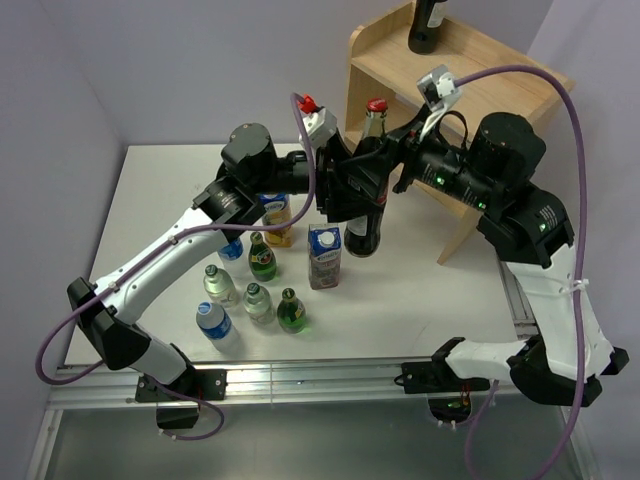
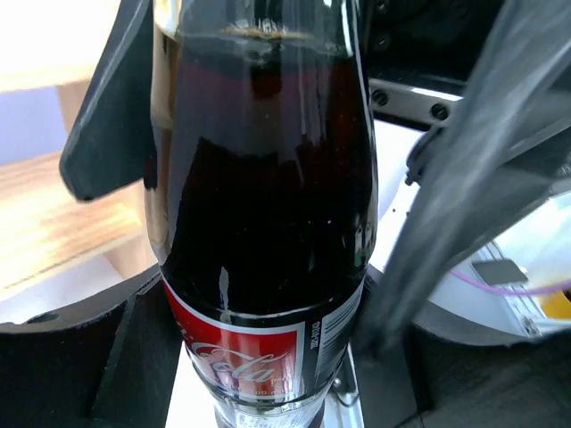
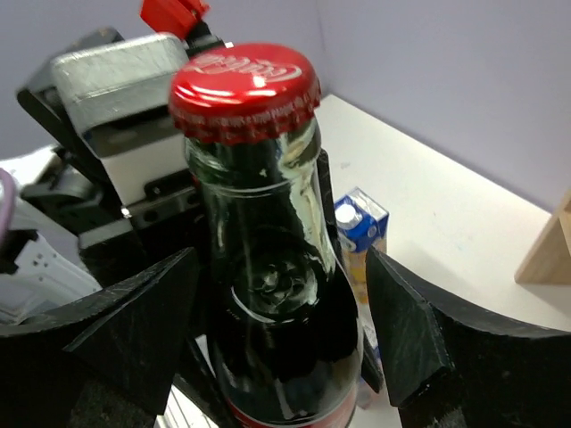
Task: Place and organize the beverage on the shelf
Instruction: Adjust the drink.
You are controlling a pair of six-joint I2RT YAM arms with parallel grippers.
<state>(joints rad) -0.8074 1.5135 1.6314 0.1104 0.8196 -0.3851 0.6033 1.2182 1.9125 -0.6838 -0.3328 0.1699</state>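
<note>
Right claw [image 3: 277, 330] straddles the shoulder of the cola bottle [image 3: 268, 267]. Its jaws are partly open, with a gap showing on at least one side, so I judge it is not yet gripping. Left claw [image 2: 259, 178] is clamped on the bottle's body lower down, fingers against both flanks. The bottle is held upright, long axis vertical, in the air above mid-surface [image 1: 430, 290]. From it the wooden shelf [image 1: 470, 60] lies at 1 o'clock, on my right arm's side, so that arm looks better placed to carry it. Other drinks [image 1: 262, 260] cluster at 8 o'clock.

Glossy glass cola bottle [image 2: 259, 223], red crimped metal cap [image 3: 245, 85], pale matt wooden shelf [image 1: 480, 65]
</note>
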